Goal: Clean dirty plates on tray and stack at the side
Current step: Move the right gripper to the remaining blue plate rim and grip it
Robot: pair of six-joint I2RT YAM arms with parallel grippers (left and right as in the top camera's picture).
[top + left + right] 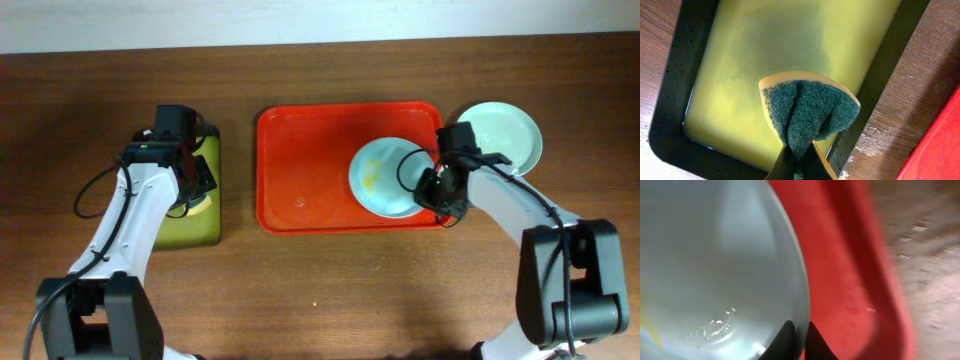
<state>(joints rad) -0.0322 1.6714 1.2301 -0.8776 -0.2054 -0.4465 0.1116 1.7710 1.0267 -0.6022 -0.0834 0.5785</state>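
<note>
A pale blue-green plate (pixel 383 176) with a yellow smear lies at the right end of the red tray (pixel 310 170). My right gripper (pixel 440 190) is shut on this plate's right rim. In the right wrist view the jaws (pixel 799 336) pinch the rim of the plate (pixel 715 265) over the tray (pixel 850 275). Another pale plate (pixel 505 135) lies on the table just right of the tray; I cannot tell if others lie under it. My left gripper (pixel 192 185) is shut on a green and yellow sponge (pixel 807 110), with the jaws (pixel 800 162) clamping its folded lower end.
A small black-rimmed tray (pixel 210 225) with a yellow-green inside sits left of the red tray, under the left gripper. It also shows in the left wrist view (pixel 670 100). A small drop or speck (pixel 300 202) lies on the red tray's left part.
</note>
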